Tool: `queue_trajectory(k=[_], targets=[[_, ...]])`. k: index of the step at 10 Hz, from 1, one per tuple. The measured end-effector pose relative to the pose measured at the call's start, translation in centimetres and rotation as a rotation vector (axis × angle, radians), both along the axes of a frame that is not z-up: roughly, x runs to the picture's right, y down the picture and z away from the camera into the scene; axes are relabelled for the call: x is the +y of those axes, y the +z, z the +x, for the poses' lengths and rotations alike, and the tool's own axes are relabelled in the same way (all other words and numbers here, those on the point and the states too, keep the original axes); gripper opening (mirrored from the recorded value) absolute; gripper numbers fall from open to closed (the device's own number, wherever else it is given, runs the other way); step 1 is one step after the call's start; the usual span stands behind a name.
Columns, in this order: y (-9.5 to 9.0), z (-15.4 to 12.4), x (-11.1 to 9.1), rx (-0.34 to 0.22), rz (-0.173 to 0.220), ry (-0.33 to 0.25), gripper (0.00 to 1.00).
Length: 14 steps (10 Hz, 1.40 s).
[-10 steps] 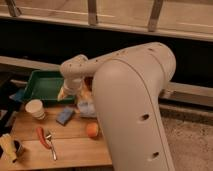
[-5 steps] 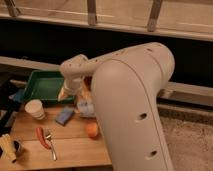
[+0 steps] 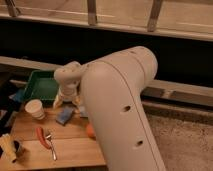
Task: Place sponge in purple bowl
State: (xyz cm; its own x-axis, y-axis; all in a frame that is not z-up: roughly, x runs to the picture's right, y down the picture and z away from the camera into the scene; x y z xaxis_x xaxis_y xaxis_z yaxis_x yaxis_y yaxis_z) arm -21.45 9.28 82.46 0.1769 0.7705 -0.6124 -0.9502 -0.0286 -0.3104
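My end effector [image 3: 65, 101] hangs just above the blue sponge [image 3: 64, 116], which lies on the wooden tabletop [image 3: 30, 127] before the green tray [image 3: 40, 84]; apart or together, I cannot tell. A white cup [image 3: 35, 108] stands left of the sponge, an orange [image 3: 90, 131] right of it against my bulky arm [image 3: 120, 110]. Bare wood lies toward the front edge beside a red sausage and a silver fork

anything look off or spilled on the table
Nothing looks spilled or damaged. The white cup stands upright, and the blue sponge lies on the wooden table, with the end effector right next to it. No purple bowl is in view; the arm hides part of the table.
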Motion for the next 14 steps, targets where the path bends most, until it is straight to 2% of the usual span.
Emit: queue_trajectory(k=[4,7,8,10,14], targets=[[2.2,-1.9,2.9,-0.027,-0.076,-0.018,0.80],[4.1,-2.0,4.6,-0.005,-0.105,-0.036,0.80],[4.5,-1.6,4.6,0.013,-0.111,-0.026,0.76],[4.9,-1.2,4.8,0.049,-0.104,-0.027,0.58],[3.4,-0.6,2.7,0.096,-0.014,-0.033,0.16]])
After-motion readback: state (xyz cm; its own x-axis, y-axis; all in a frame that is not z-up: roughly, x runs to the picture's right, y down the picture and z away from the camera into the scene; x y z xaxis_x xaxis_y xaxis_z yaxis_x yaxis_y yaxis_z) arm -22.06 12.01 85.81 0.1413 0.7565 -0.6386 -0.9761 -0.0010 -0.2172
